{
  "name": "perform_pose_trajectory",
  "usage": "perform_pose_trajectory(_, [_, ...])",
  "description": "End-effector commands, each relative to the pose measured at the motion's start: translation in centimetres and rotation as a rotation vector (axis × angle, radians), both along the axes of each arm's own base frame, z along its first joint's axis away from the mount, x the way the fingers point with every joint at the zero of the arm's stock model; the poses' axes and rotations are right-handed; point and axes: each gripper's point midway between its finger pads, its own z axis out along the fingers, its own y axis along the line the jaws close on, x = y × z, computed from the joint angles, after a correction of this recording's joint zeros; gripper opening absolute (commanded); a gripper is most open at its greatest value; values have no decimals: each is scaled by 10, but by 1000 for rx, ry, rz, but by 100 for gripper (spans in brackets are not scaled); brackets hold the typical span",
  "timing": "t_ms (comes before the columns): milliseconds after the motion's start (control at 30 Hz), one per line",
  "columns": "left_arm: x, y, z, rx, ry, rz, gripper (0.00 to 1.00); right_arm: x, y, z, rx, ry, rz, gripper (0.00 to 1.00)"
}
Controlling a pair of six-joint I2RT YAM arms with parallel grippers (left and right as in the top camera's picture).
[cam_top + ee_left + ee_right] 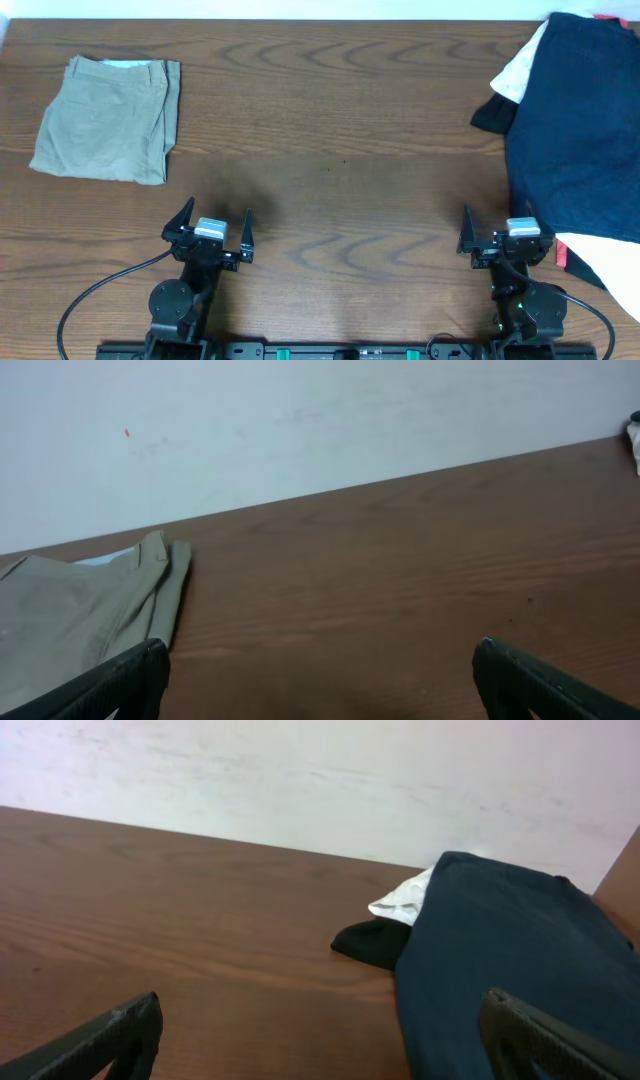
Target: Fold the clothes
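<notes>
As seen from overhead, the folded shorts [105, 120] lay at the far left of the table [340, 130], well apart from the left gripper [216, 214] and right gripper [507, 228], both released and empty. The left wrist view showed wide jaws, with the shorts [70, 630] ahead-left. The right wrist view showed wide jaws facing a navy garment [500, 950].

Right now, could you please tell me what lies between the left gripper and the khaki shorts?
Nothing does: only bare wooden table separates the left gripper from the shorts, which lie farther back and to its left. The overhead view shows this.
</notes>
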Motion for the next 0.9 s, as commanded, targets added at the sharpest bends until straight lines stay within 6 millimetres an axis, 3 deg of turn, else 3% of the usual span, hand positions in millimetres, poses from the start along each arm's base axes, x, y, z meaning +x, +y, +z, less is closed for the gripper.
perform_pose_trajectory(0, [-3,-7,-13,0,46,-43,98,0,3,-1,-10,-2,13,99])
perform_pose_trajectory(433, [1,19,-14,-33,53,86,98,0,3,-1,-10,-2,13,99])
perform_pose_trajectory(867, [1,21,-14,-65,60,100,98,0,3,-1,-10,-2,13,99])
